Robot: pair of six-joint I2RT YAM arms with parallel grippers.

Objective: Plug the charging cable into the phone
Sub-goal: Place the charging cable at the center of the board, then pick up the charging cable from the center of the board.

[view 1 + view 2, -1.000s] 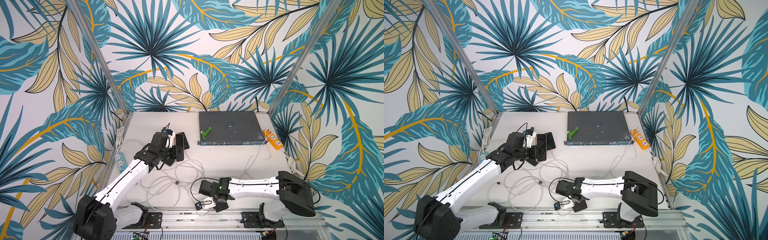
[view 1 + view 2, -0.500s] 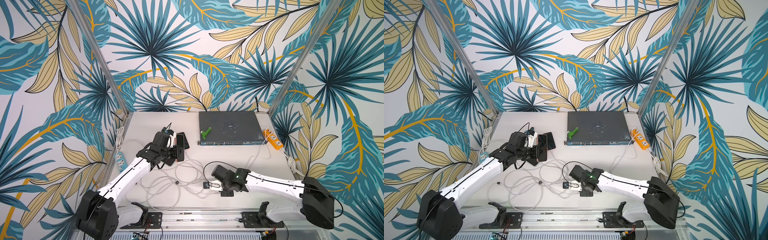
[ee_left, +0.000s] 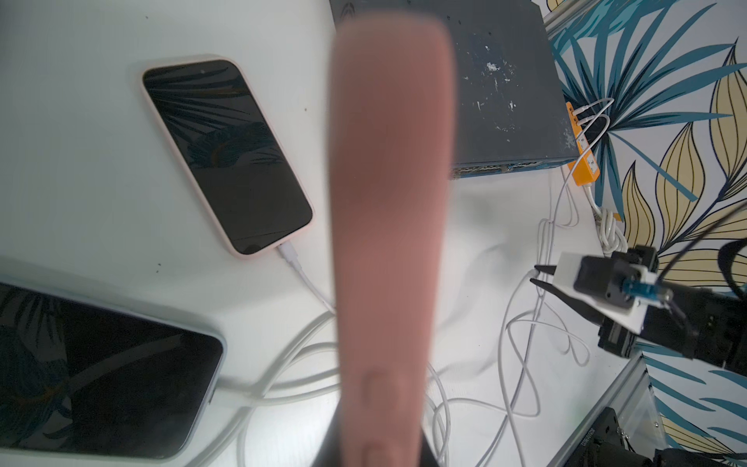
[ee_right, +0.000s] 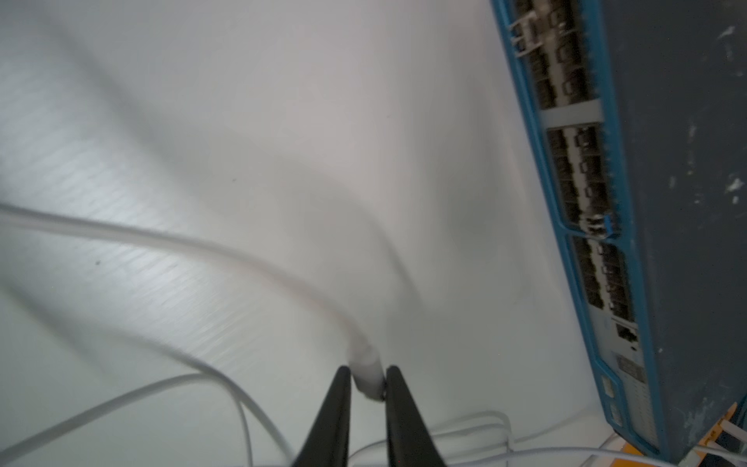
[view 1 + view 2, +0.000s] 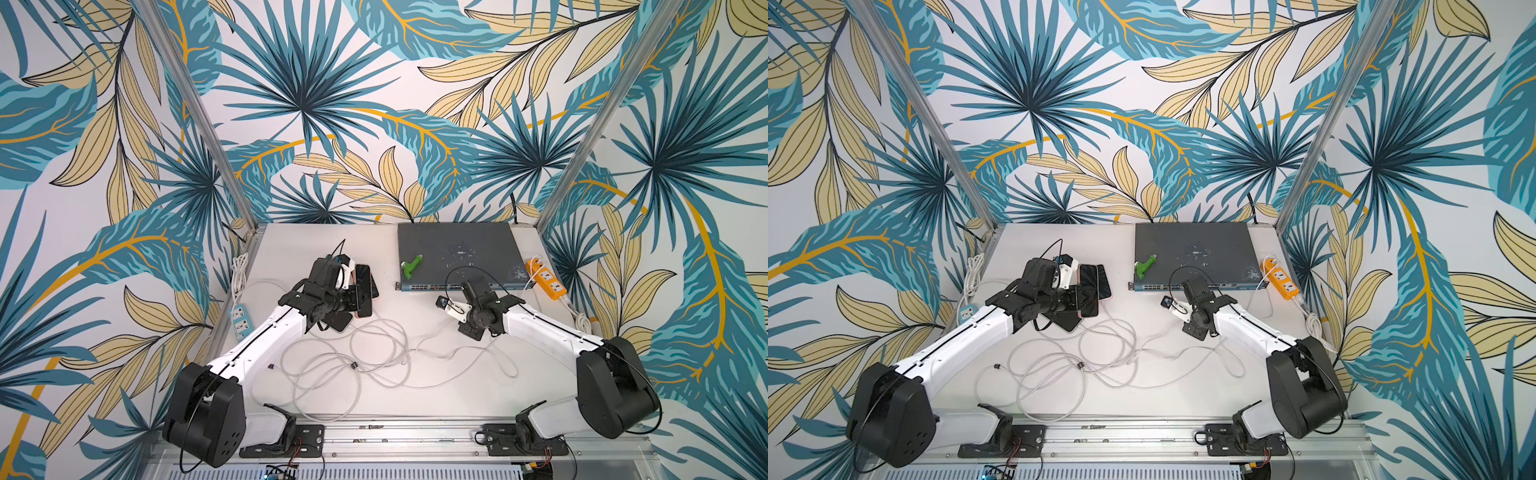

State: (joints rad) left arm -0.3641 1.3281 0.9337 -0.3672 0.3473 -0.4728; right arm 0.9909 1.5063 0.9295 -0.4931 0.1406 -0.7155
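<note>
A: What moved?
B: The right gripper (image 4: 367, 378) swung from the table (image 5: 457, 395) front up near the network switch (image 5: 457, 253). It's narrow, pinching the white cable plug (image 4: 366, 362). Plug in hand, not inserted.
A: Phone?
B: The pink-cased phone (image 3: 392, 202) is on edge, clamped in the left gripper (image 5: 355, 300), well apart from the plug. Port probably faces right, but it's too blurred to tell.

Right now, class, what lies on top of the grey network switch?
A green tool lies on the network switch, near its port edge; elsewhere only scuffs show. The patch beneath the tool is hidden.
</note>
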